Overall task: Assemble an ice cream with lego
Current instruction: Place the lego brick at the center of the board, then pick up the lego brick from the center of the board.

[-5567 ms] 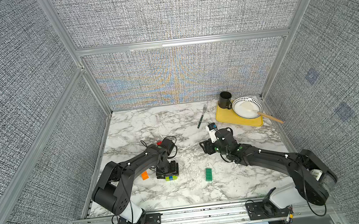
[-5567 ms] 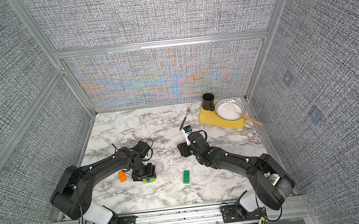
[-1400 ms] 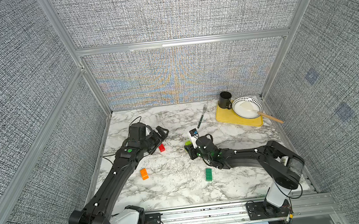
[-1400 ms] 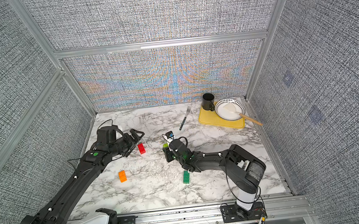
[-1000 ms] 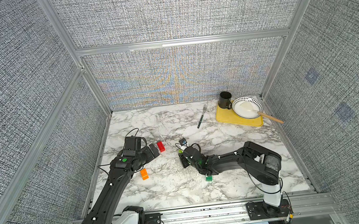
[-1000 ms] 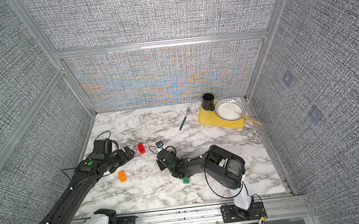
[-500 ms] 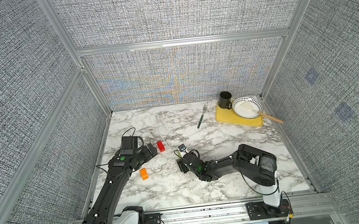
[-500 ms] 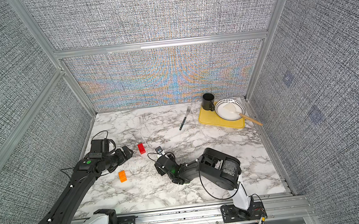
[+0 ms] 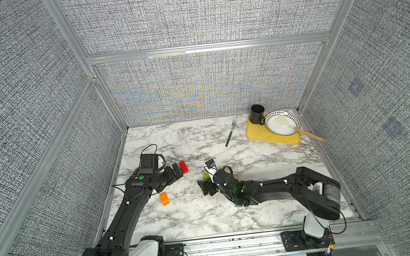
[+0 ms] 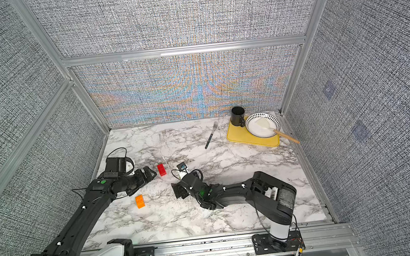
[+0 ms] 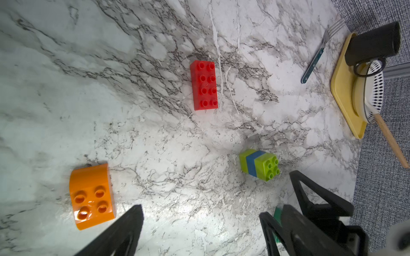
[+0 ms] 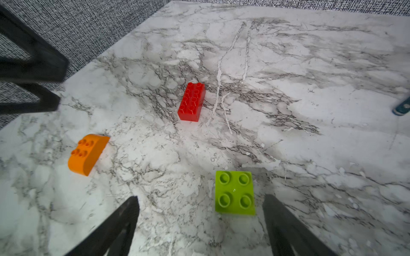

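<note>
A lime-blue-lime lego stack (image 11: 259, 164) rests on the marble, its studded lime top (image 12: 234, 192) facing the right wrist camera. My right gripper (image 12: 202, 199) is open and drawn back from it, with both fingers clear of it; in both top views the gripper (image 9: 205, 187) (image 10: 178, 191) is raised, nearer the front than the stack (image 9: 206, 175). The red brick (image 9: 184, 167) (image 11: 204, 85) lies just ahead of my open, empty left gripper (image 9: 177, 171) (image 11: 200, 213). The orange rounded brick (image 9: 164, 198) (image 12: 87, 154) lies nearer the front. Only a dark green sliver (image 11: 277, 216) shows behind the left gripper's finger in the left wrist view.
A yellow tray (image 9: 261, 134) at the back right carries a black mug (image 9: 257, 114) and a patterned bowl (image 9: 282, 123) with a wooden spatula. A fork (image 9: 231, 132) lies left of the tray. Mesh walls close in the table.
My right gripper has opened and let go of the lime-blue-lime stack, which now rests on the marble beyond its fingers. The left arm has risen and shifted.
</note>
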`<state>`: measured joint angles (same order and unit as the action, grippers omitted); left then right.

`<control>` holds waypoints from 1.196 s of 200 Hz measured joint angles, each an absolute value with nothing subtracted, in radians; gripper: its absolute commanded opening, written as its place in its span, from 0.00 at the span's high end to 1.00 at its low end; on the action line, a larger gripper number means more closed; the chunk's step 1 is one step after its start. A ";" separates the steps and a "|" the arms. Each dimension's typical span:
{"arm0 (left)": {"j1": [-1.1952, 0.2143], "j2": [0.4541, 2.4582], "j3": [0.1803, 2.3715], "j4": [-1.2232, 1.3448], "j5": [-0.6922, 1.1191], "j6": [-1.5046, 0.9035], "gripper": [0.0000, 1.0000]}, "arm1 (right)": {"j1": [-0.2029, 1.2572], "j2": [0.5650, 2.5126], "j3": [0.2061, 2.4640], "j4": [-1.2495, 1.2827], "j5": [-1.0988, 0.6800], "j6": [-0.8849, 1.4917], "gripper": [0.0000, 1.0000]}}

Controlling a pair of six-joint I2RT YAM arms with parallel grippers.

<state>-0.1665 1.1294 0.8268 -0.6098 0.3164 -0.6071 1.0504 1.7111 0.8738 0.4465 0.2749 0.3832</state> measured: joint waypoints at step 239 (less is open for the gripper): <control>-0.326 2.117 1.694 -1.008 0.050 -0.397 0.28 | 0.549 1.517 0.727 0.297 -0.112 0.431 0.35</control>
